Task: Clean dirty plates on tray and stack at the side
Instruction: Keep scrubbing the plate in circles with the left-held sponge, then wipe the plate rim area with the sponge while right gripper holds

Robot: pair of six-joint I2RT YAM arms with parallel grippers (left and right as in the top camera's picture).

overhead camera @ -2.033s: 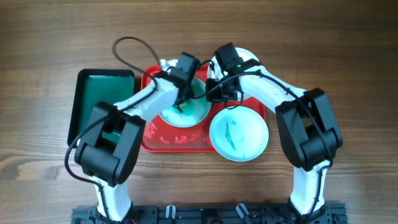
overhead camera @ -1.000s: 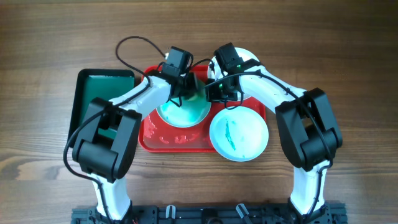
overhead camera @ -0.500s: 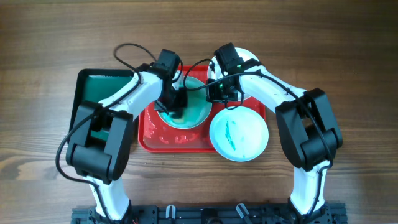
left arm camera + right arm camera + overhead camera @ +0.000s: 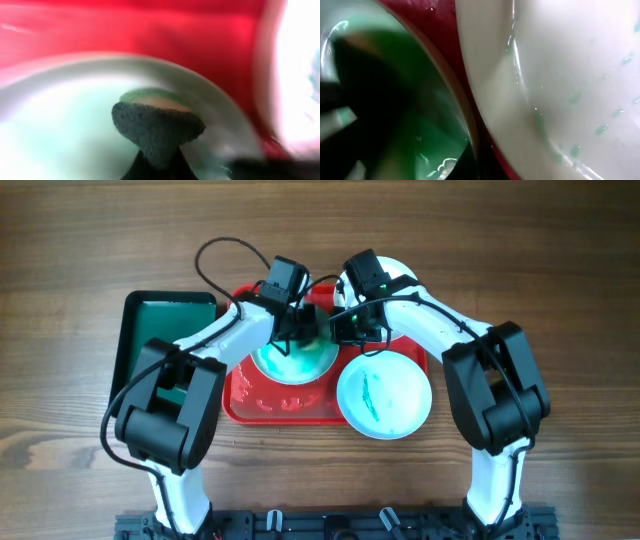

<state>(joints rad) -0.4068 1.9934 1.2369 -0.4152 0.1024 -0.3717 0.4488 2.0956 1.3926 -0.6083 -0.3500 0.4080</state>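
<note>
The red tray (image 4: pixel 265 402) holds a dirty plate (image 4: pixel 300 365), pale aqua with green smears. My left gripper (image 4: pixel 293 338) is shut on a dark sponge (image 4: pixel 157 125) and presses it on that plate (image 4: pixel 60 125). My right gripper (image 4: pixel 343 330) is at the plate's right rim and pinches it (image 4: pixel 465 125). A second dirty plate (image 4: pixel 385 395) with a green streak lies over the tray's right front corner. A third plate (image 4: pixel 398 272) shows partly behind my right arm.
A smaller dark green tray (image 4: pixel 160 340) stands left of the red tray. Wet smears lie on the red tray's front part. The wooden table surrounds both trays. My two arms meet closely over the tray's back edge.
My left gripper with the sponge has swept from the plate's left side back to its upper right part. The right arm and the other plates have not moved.
</note>
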